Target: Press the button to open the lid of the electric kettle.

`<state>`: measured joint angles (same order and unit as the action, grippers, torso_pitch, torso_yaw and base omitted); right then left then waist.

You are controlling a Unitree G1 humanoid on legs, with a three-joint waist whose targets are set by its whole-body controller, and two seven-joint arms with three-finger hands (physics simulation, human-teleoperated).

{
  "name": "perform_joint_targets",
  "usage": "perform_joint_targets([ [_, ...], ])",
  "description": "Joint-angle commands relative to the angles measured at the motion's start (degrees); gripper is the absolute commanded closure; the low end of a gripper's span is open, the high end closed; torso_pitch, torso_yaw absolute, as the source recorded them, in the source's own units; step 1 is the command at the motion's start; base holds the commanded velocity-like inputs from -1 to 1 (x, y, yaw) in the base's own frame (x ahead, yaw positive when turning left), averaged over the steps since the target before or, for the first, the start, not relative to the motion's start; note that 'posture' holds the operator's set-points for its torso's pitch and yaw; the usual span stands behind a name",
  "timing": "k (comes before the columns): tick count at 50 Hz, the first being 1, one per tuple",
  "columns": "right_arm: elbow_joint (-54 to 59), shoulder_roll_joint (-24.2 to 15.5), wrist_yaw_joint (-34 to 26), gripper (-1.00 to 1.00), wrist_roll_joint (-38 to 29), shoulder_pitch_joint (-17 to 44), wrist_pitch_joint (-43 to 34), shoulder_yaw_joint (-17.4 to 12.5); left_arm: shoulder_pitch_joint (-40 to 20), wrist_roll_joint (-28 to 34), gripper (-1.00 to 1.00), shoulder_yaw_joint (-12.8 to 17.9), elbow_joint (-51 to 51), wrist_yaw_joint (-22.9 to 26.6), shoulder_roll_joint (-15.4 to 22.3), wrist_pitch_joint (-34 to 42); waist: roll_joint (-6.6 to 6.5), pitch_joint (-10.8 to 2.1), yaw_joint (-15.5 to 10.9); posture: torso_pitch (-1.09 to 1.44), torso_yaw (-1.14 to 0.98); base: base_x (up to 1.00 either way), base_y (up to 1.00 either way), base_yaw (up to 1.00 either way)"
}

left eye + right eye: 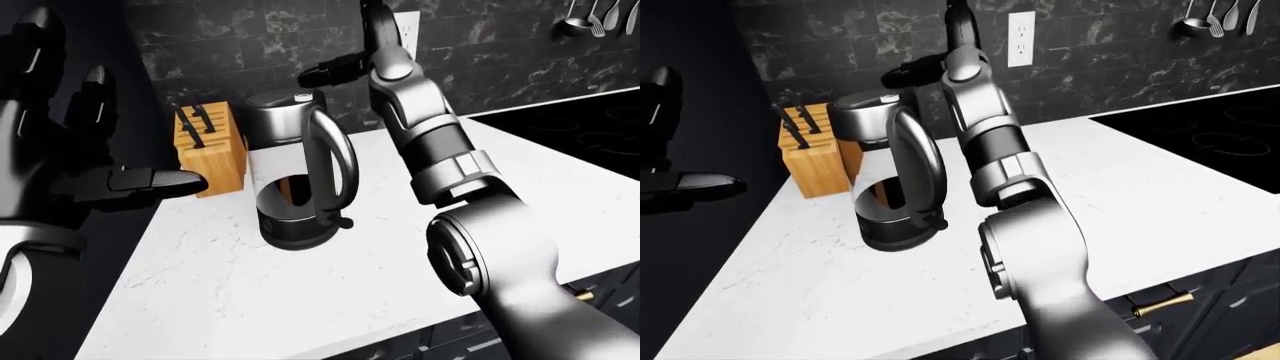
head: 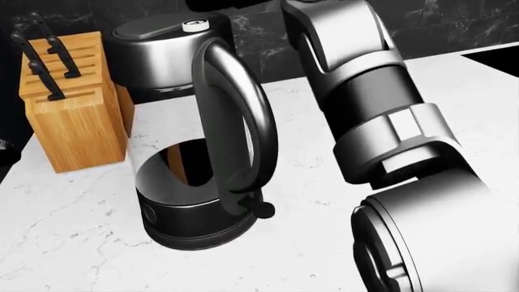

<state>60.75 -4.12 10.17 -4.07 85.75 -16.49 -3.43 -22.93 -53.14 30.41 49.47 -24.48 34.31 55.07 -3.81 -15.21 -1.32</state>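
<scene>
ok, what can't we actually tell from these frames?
- Right hand: fingers dark against the dark backsplash in both eye views, cut off by the top edge in the head view; contact with the button can't be judged.
- Left hand: cropped by the left edge in both eye views.
- Kettle lid seam: too small to tell if latched.

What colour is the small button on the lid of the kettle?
White; the button on the kettle lid shows best in the head view.

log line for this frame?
phase: reach | right hand: above electric kettle, open | lid button: unpressed | lid: closed | left hand: idle, open
</scene>
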Motion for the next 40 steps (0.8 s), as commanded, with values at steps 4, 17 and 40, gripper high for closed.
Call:
perform_joint_targets([
  [4,-1.0,-0.3,0.5,-1.0,-0.2,2.9,2.0,0.0,-1.2,0.5,-1.0,0.7,0.4,0.0,0.7,-1.3,-0.24,-0.48,0.0,-0.42,0.0,0.0,0.0,0.0],
  [17,3.8,0.0,1.5,-1.0,-0.2,5.4,4.1,-0.5,-1.3,0.3,-1.0,0.9,0.4,-0.1,0.7,-1.1,-0.38,-0.42,0.0,-0.42,0.0,0.0,0.0,0.0],
  [40,8.2,0.5,9.5,-1.0,-2.1,5.8,5.9,-1.7,-1.1,-0.3,-1.0,1.1,0.4,-0.5,1.0,-1.4,-0.46,-0.44,-0.2,-0.42,0.0,0.0,0.0,0.0],
])
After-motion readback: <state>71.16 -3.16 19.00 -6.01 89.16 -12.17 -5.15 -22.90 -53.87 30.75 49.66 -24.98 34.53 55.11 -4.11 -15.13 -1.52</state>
